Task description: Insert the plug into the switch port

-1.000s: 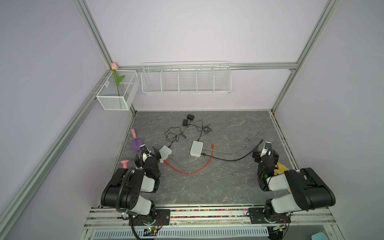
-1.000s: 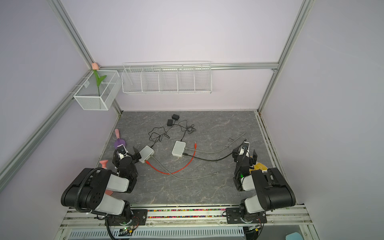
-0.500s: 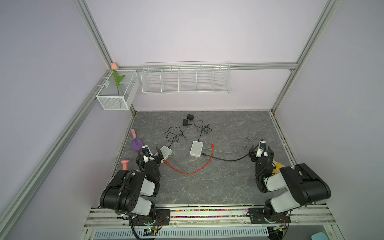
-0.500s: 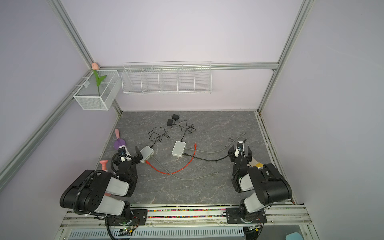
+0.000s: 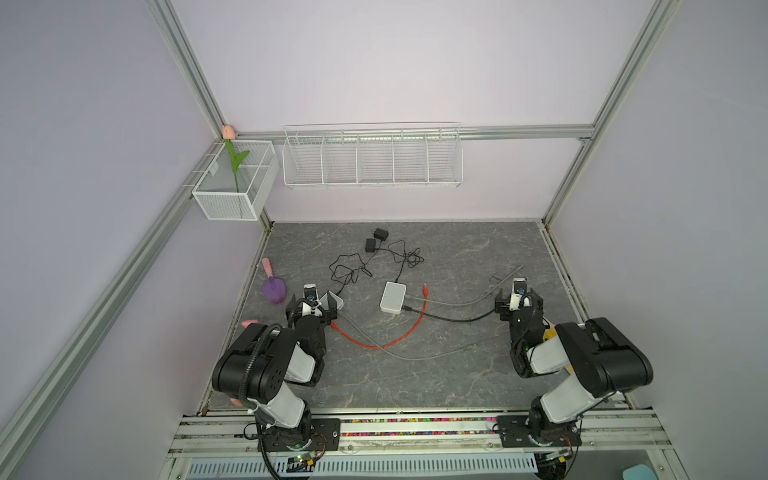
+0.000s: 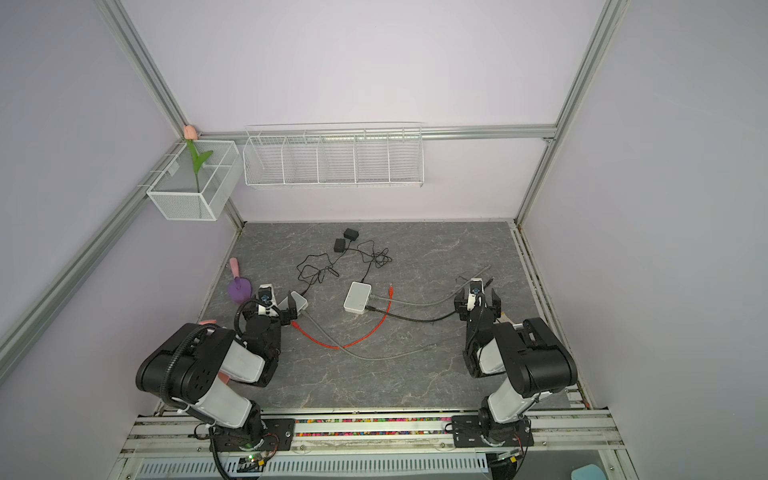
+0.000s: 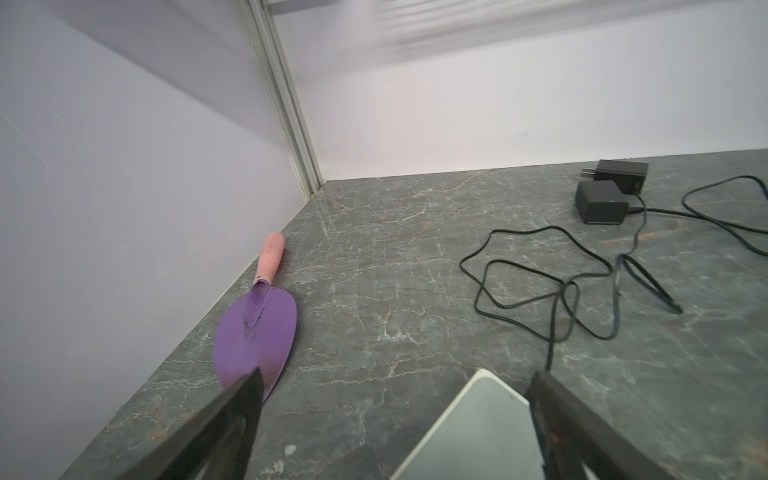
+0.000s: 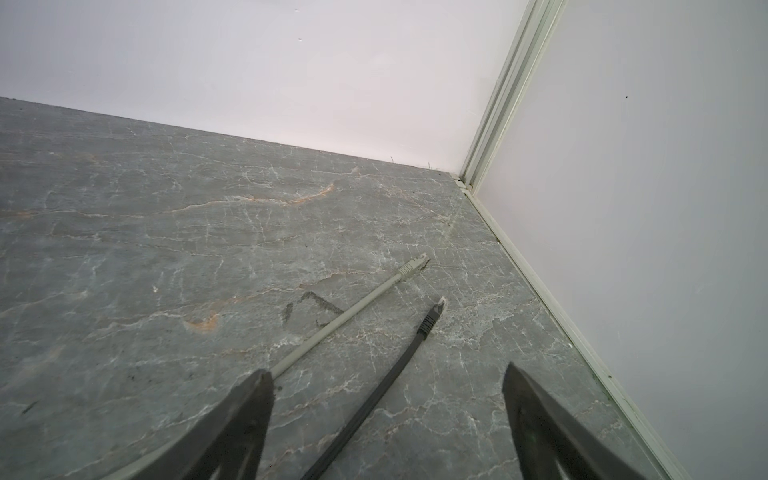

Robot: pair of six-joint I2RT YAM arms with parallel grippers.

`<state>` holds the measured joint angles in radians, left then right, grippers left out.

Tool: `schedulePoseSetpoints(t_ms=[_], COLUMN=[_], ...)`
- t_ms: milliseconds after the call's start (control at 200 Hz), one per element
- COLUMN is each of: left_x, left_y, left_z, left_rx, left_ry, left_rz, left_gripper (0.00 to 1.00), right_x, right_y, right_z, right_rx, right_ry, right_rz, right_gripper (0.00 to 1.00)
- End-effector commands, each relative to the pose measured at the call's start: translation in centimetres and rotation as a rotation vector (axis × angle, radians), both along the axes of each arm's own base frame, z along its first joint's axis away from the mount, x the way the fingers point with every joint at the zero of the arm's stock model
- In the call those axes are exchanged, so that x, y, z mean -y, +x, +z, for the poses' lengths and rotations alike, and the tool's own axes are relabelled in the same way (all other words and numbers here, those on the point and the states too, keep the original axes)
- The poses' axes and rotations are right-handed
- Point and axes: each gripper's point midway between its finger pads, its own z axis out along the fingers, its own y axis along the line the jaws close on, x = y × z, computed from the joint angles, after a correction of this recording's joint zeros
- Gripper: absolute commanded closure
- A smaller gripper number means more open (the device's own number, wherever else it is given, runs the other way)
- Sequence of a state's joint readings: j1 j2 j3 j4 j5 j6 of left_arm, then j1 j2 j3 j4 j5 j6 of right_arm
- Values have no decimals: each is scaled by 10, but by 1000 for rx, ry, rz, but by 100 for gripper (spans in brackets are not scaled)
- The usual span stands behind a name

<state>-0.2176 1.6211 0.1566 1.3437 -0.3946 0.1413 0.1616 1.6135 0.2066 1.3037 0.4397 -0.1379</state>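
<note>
the boxy white plastic switch [image 5: 392, 297] lay central on the veined stone table [image 5: 457, 253], the slim black plug [image 8: 432, 318] far right, just ahead of the low, forward-pointing right gripper [image 8: 386, 372], spread empty like the left gripper [image 7: 397, 376].

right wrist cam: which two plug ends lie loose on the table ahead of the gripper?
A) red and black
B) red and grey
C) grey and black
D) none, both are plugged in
C: the grey plug and the black plug lie unplugged on the table ahead of the open right gripper; no red one shows there.
</note>
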Motion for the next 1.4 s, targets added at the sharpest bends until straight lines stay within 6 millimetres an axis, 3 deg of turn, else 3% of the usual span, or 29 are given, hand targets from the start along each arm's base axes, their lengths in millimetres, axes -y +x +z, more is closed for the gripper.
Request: schedulePoseSetpoints(t_ms=[0, 65, 180, 500, 605, 660, 725, 775, 865, 950, 1395], left_x=[1, -4, -23, -24, -36, -41, -23, 4, 6, -20, -22], left_y=[19, 28, 50, 49, 44, 36, 33, 35, 42, 50, 50], left_z=[13, 11, 2, 3, 6, 8, 10, 7, 5, 2, 2], left_rx=[10, -26, -148, -120, -86, -47, -27, -68, -102, -138, -126], left_ry=[-50, -68, -177, -177, -194, -204, -182, -135, -142, -192, -193], left_rz=[-20, -5, 6, -10, 61, 87, -26, -191, -192, -49, -47], left_gripper=[1, 1, 1, 1, 1, 1, 0, 0, 1, 1, 1], right_x=[10, 21, 21, 21, 21, -5, -26, -23, -21, 3, 1], right_y=[16, 24, 25, 24, 24, 30, 25, 24, 24, 29, 29], right_z=[0, -8, -8, -8, -8, -9, -8, -7, -7, -9, -11], right_rx=[-61, -126, -127, -126, -126, -151, -160, -135, -154, -155, -166], right_ry=[63, 139, 155, 153, 151, 165, 195, 213, 213, 217, 194], right_rz=[-42, -34, -16, -16, -15, 160, 329, 346, 340, 174, 161], right_gripper=[11, 11, 11, 11, 11, 11, 11, 11, 11, 11, 12])
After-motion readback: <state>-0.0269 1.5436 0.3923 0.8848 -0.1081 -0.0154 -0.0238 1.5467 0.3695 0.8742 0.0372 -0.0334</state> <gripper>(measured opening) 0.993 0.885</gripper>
